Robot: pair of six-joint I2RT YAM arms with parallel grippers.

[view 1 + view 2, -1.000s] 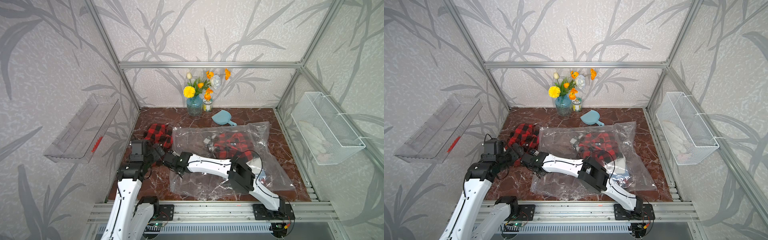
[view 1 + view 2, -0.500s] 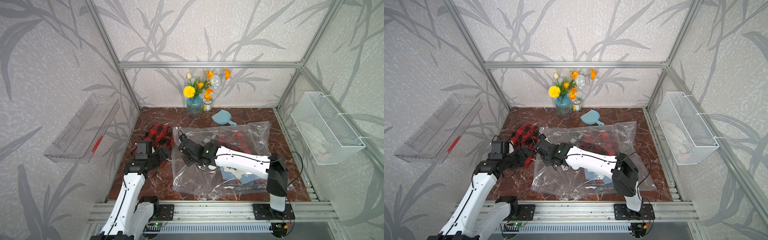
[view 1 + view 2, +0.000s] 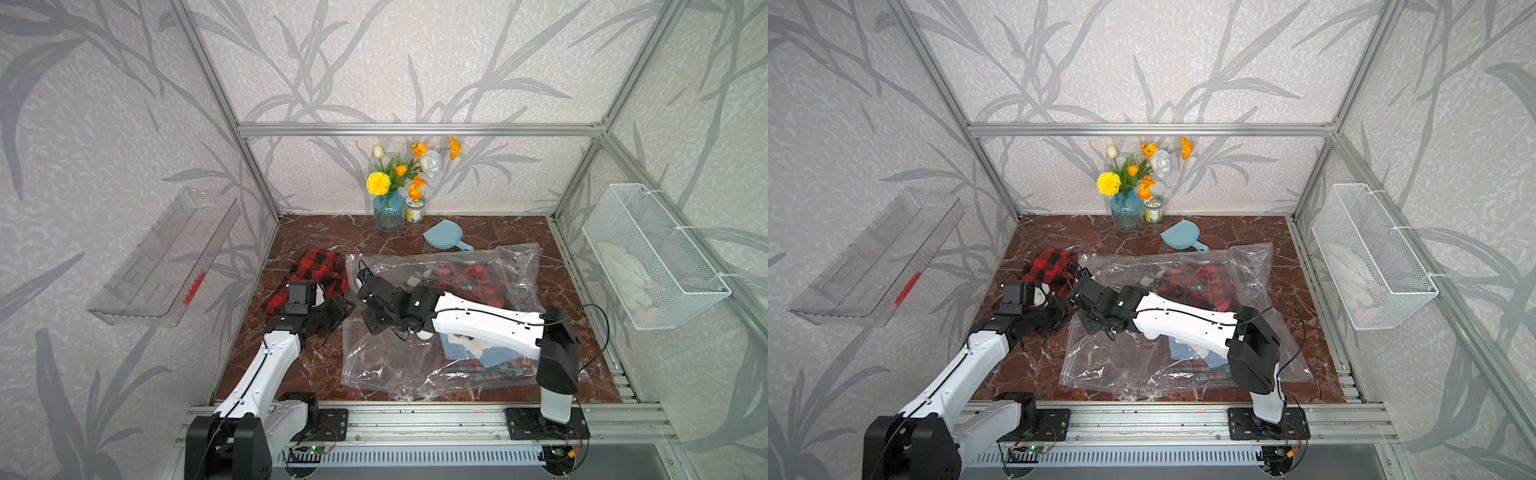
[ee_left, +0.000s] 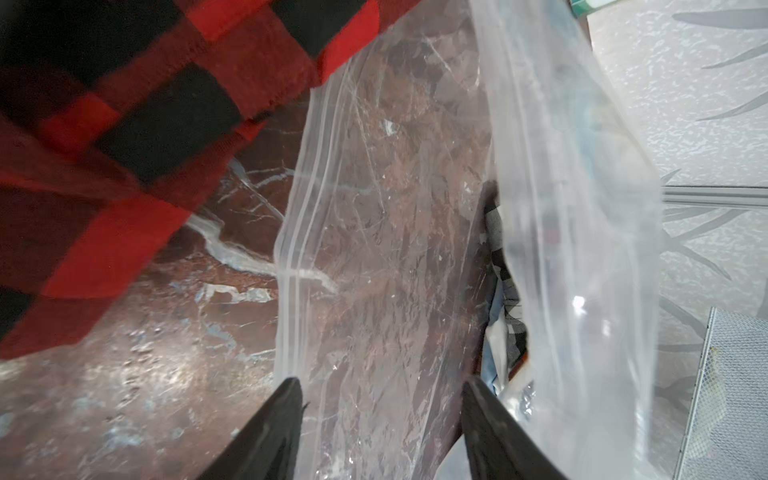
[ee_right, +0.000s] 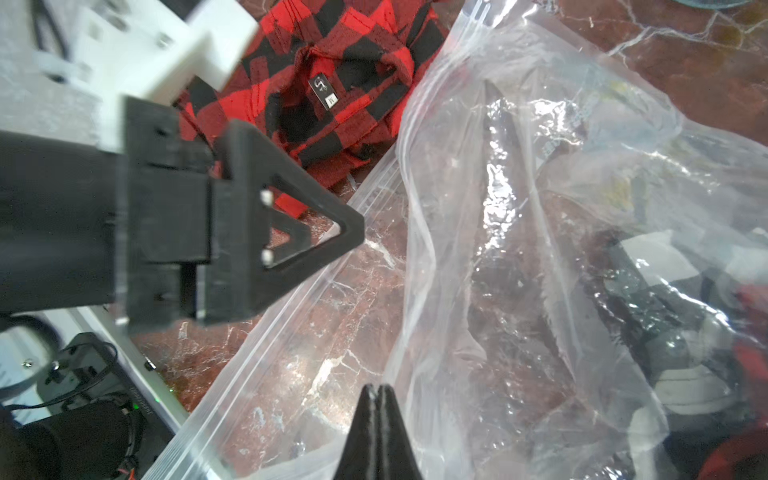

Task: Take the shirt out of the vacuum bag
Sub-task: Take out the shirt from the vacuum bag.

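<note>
The clear vacuum bag lies across the marble table, its zip mouth to the left. A red-and-black plaid shirt shows through the plastic at the back of the bag. Another plaid shirt lies outside, just left of the mouth. My right gripper is shut on the bag's upper layer at the mouth and holds it raised. My left gripper stands open, its fingers on either side of the bag's lower zip edge; in a top view it sits at the mouth.
A blue vase of flowers, a small jar and a blue scoop stand at the back. A clear shelf hangs on the left wall, a white wire basket on the right. More folded clothes lie in the bag's front right.
My right gripper has pulled up and back from the bag's left edge, lifting the upper layer. My left gripper has come forward to the mouth and its jaws have narrowed.
</note>
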